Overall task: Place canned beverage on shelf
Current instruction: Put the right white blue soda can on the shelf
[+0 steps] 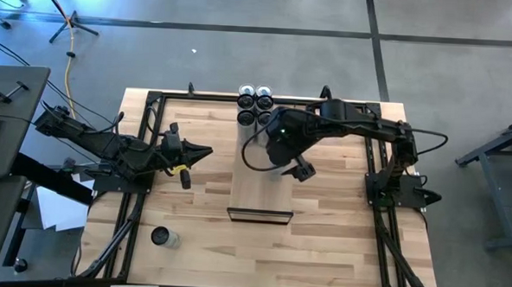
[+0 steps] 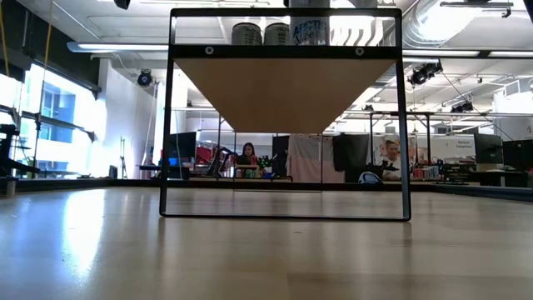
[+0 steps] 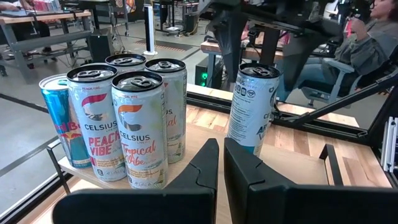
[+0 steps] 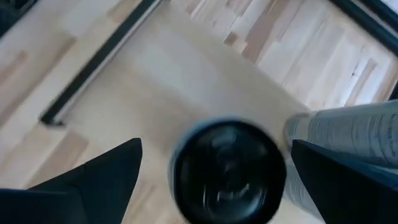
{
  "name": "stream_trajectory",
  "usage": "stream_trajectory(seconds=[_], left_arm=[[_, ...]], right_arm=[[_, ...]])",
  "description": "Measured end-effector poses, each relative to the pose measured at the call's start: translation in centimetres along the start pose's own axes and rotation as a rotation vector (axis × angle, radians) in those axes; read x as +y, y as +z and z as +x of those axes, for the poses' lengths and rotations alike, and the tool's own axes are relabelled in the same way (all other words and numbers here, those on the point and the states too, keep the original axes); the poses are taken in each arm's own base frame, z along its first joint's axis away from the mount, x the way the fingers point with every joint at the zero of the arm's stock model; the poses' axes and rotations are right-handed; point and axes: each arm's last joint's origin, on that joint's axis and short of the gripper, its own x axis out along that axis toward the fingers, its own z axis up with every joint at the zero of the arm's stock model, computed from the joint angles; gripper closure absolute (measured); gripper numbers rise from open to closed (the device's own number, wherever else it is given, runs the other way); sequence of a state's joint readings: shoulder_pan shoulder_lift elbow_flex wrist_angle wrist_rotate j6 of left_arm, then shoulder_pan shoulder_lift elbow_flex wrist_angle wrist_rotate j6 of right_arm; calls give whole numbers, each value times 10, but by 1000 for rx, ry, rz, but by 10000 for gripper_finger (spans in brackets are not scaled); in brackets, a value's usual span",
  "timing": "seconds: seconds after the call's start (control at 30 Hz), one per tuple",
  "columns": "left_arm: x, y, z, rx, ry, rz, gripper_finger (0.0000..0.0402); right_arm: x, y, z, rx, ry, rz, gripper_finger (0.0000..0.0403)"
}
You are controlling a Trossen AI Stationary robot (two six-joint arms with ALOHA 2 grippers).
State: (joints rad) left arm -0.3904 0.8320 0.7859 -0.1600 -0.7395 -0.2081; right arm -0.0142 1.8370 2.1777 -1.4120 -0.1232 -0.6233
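High view | right gripper (image 1: 288, 169) open above shelf (image 1: 254, 191) | left gripper (image 1: 205, 152) closed

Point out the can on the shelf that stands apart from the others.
The pale blue-white can, standing alone beneath the open right gripper. The other cans stand bunched at the shelf end.

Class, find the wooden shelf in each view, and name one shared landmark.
High view: shelf, centre of picture.
Low view: raised, underside showing.
Left wrist view: under the can cluster, edge showing.
Right wrist view: pale board filling the background.
Landmark: that can cluster at its end, clear in the first three.
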Motion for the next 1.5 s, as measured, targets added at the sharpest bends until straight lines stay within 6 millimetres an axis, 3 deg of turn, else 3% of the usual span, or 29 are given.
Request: stream_trajectory(seconds=[0.37, 1.5], left_arm=[[0, 0, 0, 0, 0, -1, 401], [0, 0, 0, 0, 0, -2, 401]], right_arm=[[-4, -6, -1, 10, 19, -229, 4], [-12, 6, -2, -89, -86, -56, 4]])
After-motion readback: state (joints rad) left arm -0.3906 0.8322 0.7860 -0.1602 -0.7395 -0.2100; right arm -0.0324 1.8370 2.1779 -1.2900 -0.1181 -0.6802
